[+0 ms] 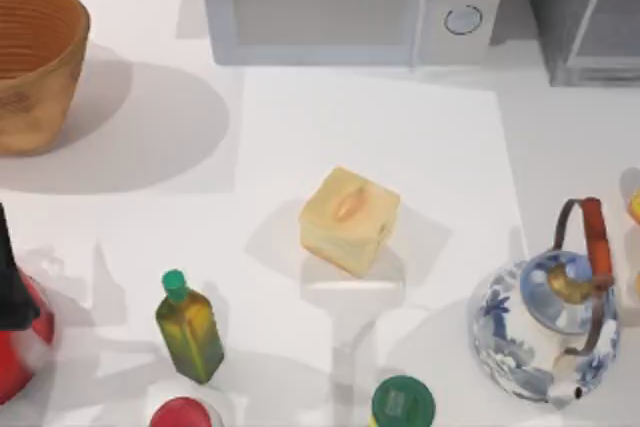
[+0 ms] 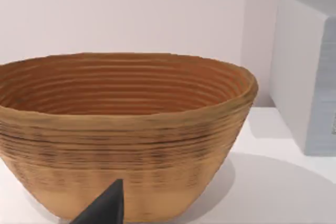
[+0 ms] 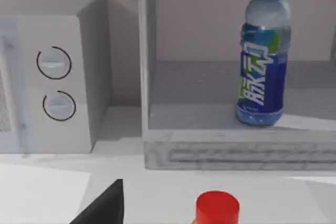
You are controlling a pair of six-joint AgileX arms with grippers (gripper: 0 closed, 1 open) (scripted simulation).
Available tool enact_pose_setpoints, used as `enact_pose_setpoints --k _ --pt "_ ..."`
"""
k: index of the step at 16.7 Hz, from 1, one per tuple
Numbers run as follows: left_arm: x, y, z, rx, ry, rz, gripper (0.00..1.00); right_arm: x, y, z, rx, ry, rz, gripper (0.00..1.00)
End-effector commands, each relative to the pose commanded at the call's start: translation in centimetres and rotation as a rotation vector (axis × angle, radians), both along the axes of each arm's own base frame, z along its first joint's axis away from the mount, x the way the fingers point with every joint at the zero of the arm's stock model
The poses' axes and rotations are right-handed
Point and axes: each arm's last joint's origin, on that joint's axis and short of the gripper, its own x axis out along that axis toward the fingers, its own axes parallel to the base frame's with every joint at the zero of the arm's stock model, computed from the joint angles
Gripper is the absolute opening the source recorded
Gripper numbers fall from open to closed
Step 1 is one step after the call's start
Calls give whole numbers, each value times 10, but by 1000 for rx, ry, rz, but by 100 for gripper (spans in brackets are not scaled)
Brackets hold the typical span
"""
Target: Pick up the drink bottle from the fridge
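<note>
The drink bottle [image 3: 263,56] stands upright inside the fridge [image 3: 236,153], on its floor toward one side. It has a round bright-blue cap, a clear neck and a blue and green label. In the top view the fridge [image 1: 585,12] is a dark grey box at the table's back right corner. A dark wedge of my right gripper [image 3: 105,208] juts in low in the right wrist view, well short of the fridge and apart from the bottle. A dark wedge of my left gripper [image 2: 105,209] sits just in front of a woven basket [image 2: 126,129].
A pale grey microwave [image 1: 350,2] with two dials stands left of the fridge. A red-capped bottle [image 3: 217,209] is close before the right wrist camera. On the table are a yellow block [image 1: 348,219], an olive-green bottle [image 1: 188,327], a green-lidded can [image 1: 402,402], a blue-and-white teapot [image 1: 548,312] and the basket [image 1: 35,57].
</note>
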Motion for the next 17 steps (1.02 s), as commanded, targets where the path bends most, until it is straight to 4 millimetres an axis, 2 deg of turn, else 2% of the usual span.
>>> enact_pose_setpoints --k 3,7,10,12,14,17 --pt "0 0 0 0 0 0 100 0 -1 3 0 -7 1 100" --pt "0 0 0 0 0 0 100 6 -8 30 -14 -88 21 100" --pt "0 0 0 0 0 0 100 20 -20 54 -42 -154 41 100" --pt "0 0 0 0 0 0 100 36 -32 61 -59 -169 51 100" --pt "0 0 0 0 0 0 100 54 -48 58 -65 -156 56 100" --pt "0 0 0 0 0 0 100 78 -75 34 -48 -102 51 100"
